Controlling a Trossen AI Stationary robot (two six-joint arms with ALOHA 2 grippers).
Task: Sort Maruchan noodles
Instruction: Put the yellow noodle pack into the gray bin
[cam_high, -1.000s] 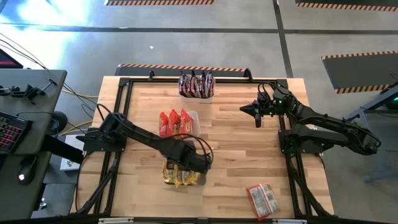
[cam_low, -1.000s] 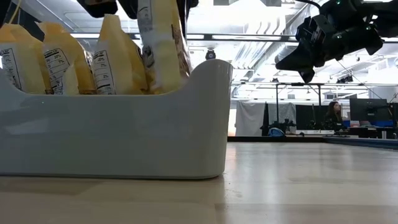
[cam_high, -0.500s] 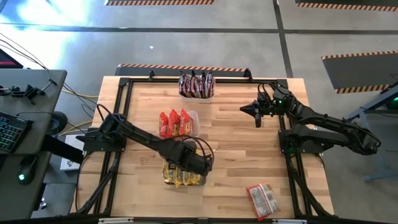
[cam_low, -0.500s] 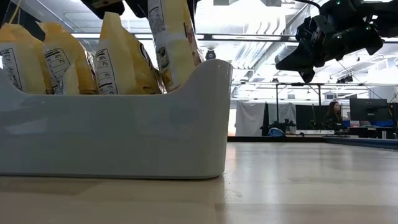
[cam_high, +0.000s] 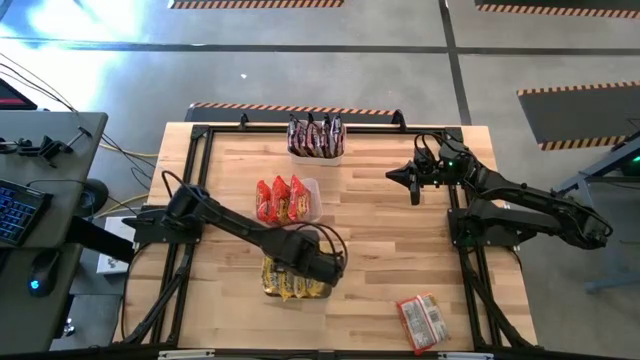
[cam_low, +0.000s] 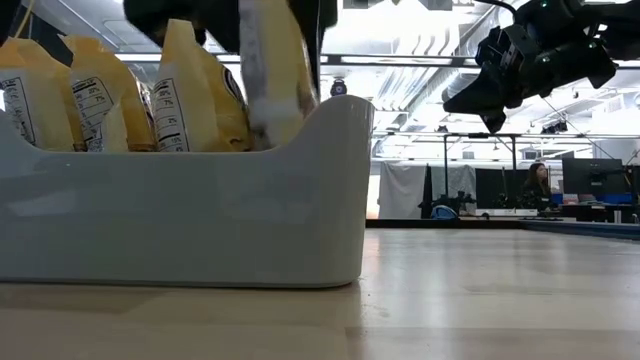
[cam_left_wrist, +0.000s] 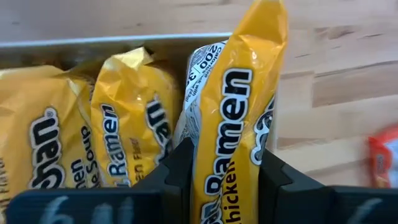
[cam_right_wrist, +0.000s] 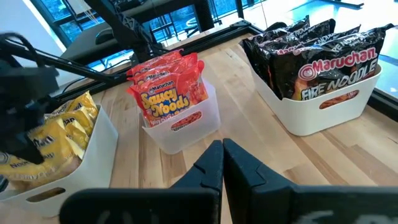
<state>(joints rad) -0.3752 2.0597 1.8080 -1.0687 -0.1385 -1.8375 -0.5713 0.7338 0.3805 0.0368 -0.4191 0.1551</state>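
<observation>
Left wrist view: left pincer (cam_left_wrist: 227, 180) pinches an upright yellow packet (cam_left_wrist: 239, 118), long axis vertical, over the yellow tub's (cam_low: 330, 190) end slot; right pincer (cam_right_wrist: 222, 163), pressed together, waits far off.

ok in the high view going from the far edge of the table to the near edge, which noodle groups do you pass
dark packets in their tub → red packets in their tub → yellow packets in their tub, where the left gripper holds one → loose red packet
</observation>
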